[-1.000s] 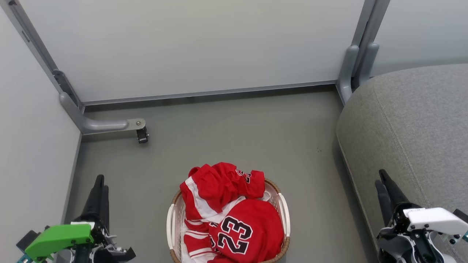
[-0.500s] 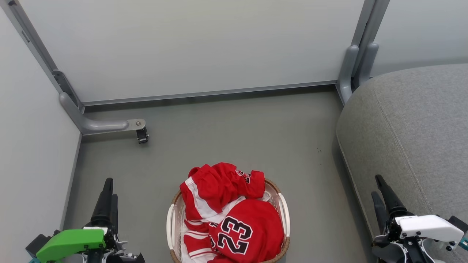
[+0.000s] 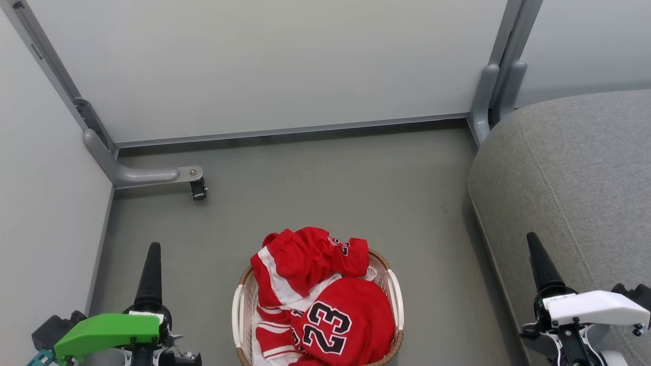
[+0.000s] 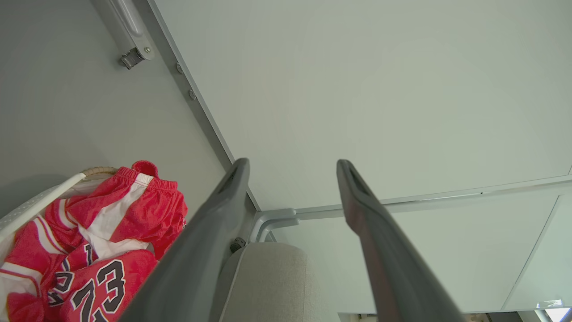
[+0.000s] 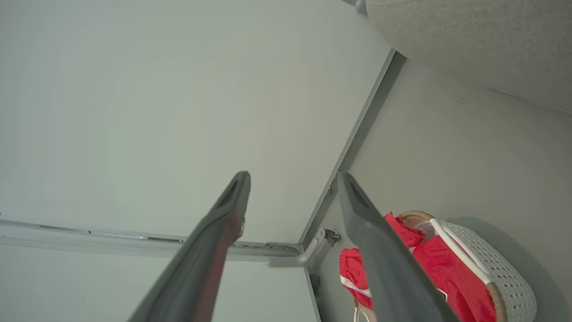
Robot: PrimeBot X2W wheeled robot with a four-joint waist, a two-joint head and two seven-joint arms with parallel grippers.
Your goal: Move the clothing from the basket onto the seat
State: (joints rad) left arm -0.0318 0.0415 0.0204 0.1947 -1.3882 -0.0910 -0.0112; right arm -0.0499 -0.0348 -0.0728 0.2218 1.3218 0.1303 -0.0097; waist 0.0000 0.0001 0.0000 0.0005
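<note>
Long dark tapered fingers (image 4: 214, 232), bright green cover (image 3: 107, 329) on the left end effector (image 3: 153, 251), white cover (image 3: 595, 306) with black screws (image 3: 635, 332) on the right end effector (image 3: 534, 244)

Left end effector (image 4: 292, 162), fingers (image 4: 203, 246) apart

You will find the red clothing (image 3: 315, 295) heaped in the basket (image 3: 237, 310) and rising above its brown rim. 1 jersey lies nearest, its black, white-edged 23 facing up. A white-striped piece is bunched over the far rim. The oval white perforated basket stands upright on the floor. The grey seat (image 3: 574, 178) sits to its right, not touching it.
</note>
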